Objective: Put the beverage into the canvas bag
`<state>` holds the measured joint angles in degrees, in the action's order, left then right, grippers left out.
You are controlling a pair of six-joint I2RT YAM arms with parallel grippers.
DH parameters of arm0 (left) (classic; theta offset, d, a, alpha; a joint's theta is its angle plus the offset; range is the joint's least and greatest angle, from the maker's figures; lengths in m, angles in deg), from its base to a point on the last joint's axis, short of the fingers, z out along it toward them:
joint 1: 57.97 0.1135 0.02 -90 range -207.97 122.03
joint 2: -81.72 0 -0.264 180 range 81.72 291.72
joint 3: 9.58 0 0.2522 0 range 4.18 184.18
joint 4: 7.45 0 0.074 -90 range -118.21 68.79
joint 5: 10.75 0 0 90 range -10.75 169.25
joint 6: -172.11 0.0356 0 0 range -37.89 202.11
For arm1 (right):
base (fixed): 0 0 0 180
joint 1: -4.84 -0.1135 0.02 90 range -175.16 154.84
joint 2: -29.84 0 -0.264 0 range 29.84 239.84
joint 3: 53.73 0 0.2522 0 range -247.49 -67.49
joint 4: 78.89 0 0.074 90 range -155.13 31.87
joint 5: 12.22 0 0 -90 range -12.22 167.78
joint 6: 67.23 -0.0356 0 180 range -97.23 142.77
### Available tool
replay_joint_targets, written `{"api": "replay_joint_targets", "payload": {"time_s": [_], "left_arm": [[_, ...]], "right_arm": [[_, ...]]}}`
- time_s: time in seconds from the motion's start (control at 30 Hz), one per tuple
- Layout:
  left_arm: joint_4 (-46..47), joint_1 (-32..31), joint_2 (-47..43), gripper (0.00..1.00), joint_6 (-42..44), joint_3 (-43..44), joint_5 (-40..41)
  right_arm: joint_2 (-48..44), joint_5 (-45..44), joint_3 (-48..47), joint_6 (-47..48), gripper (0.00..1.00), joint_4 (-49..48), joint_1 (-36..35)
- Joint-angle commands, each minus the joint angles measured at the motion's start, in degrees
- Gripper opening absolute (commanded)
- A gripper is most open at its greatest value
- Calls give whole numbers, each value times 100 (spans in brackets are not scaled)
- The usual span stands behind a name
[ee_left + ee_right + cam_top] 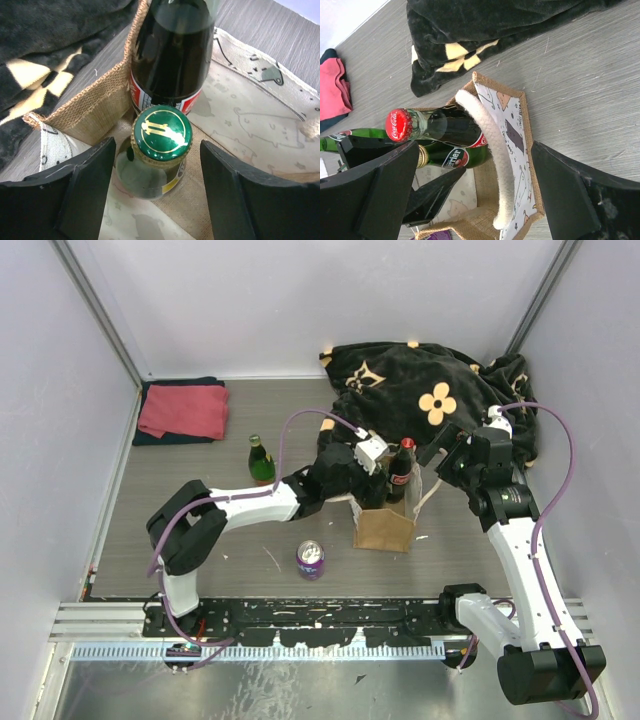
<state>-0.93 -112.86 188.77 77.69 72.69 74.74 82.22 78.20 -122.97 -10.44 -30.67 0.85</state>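
Note:
The canvas bag [385, 528] stands upright mid-table, its burlap wall [95, 102] and printed lining visible from above. Inside it stands a green beverage bottle with a green-and-gold cap [161, 131], next to a dark cola bottle with a red cap [402, 465] [440, 127]. My left gripper [157, 185] hangs over the bag's mouth, open, a finger on each side of the green cap with a gap on both sides. My right gripper [475, 190] is open just right of the bag, with a cream rope handle [487, 145] running between its fingers, untouched.
A second green bottle [261, 461] stands on the table behind the left arm. A purple can [310, 560] stands near the front. The black flower-patterned blanket [430, 390] is heaped at the back right. A red cloth [183, 410] lies at the back left by the wall.

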Motion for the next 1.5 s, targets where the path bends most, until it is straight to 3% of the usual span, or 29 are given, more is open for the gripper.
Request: {"api": "replay_joint_targets", "payload": {"time_s": [0.0, 0.53, 0.87, 0.97, 1.03, 1.17, 1.33, 1.47], "left_arm": [[-360, -39, -61, 78, 41, 175, -62], [-948, -118, -434, 90, 161, 712, -224], [-1721, -118, -1357, 89, 321, 860, -468], [-1970, -41, -1779, 88, 340, 868, -222], [-2178, 296, -2021, 85, 60, 961, -195], [-2623, 1577, -2327, 84, -228, 1123, -266], [-2675, 3043, -2517, 89, -141, 815, -412], [-2331, 3769, -2684, 94, -61, 238, -518]], "right_arm": [[-68, 63, -48, -49, 100, -291, 15], [-117, 64, -93, -89, 100, -226, 14], [-247, -53, -288, -53, 100, 96, 13], [-282, -54, -321, -67, 100, 144, 14], [-298, -43, -339, -87, 100, 155, 13], [-325, -43, -357, -87, 100, 185, 15], [-308, -27, -311, -102, 100, 150, 13], [-317, -16, -247, -105, 100, 140, 17]]}}
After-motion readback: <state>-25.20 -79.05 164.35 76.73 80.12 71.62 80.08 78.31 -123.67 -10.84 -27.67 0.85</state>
